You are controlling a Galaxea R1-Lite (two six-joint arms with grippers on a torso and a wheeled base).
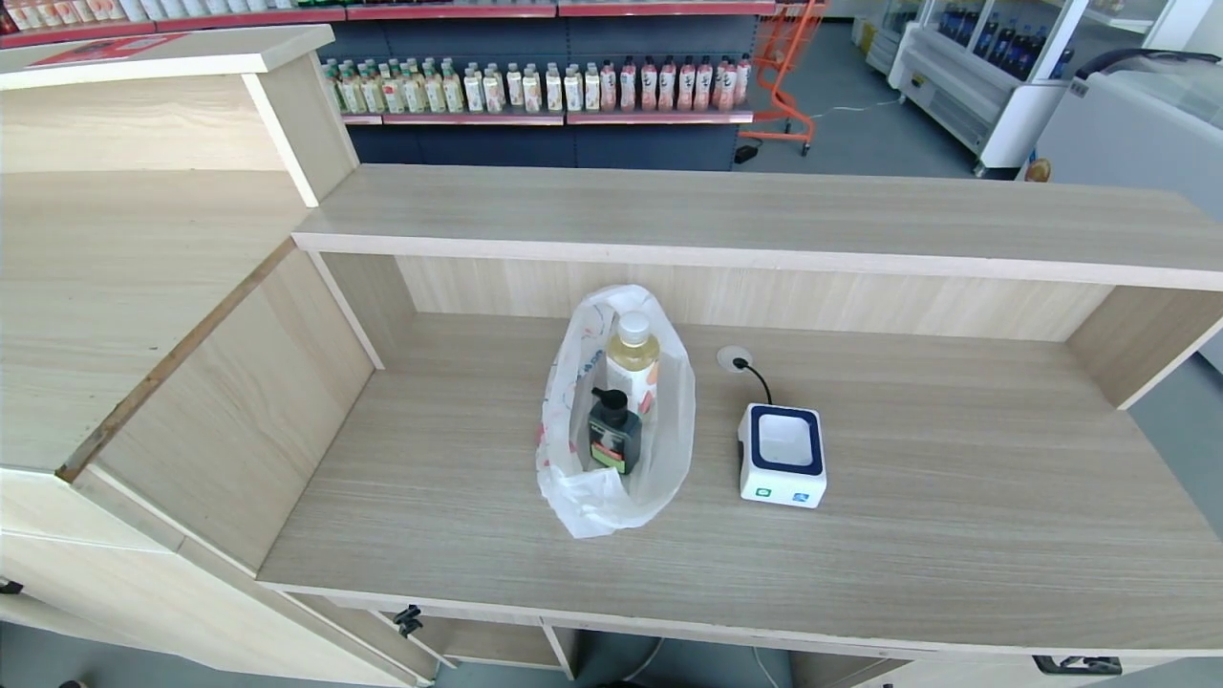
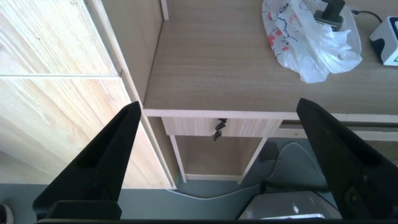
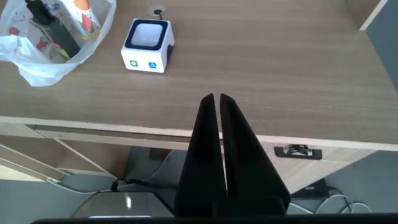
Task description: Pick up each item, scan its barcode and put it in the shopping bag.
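Shopping bag (image 1: 611,449): thin translucent white plastic with red print, standing on the counter near its middle with the mouth open upward and the lower end crumpled toward the front edge.
Drink bottle (image 1: 632,368): inside the bag at the back, upright; pale yellow liquid, white cap, light label.
Pump bottle (image 1: 613,430): inside the bag, just in front of the drink bottle and touching or nearly touching it; dark body, black pump head, green and red on the label.
Barcode scanner (image 1: 782,454): white box with a dark blue frame around a pale window facing up; on the counter just to the right of the bag, apart from it.
Cable (image 1: 758,377): black, runs from the back of the scanner to a round grey grommet (image 1: 733,358) in the counter behind it.
Left gripper (image 2: 219,106): black fingers spread wide, empty; held off the counter's front edge, left of the bag, above the floor.
Right gripper (image 3: 216,99): fingers nearly closed, a narrow gap between them, holding nothing; off the front edge, right of the scanner.
Counter (image 1: 908,535): light wood grain, recessed under a raised ledge (image 1: 764,215) along the back, with side walls at both ends.
Drawer lock (image 2: 219,129): small dark key hanging under the front edge, left of the bag.
Behind: store shelf (image 1: 535,86) lined with drink bottles, an orange rack (image 1: 788,67), and a white glass-topped chiller (image 1: 984,76) at far right.
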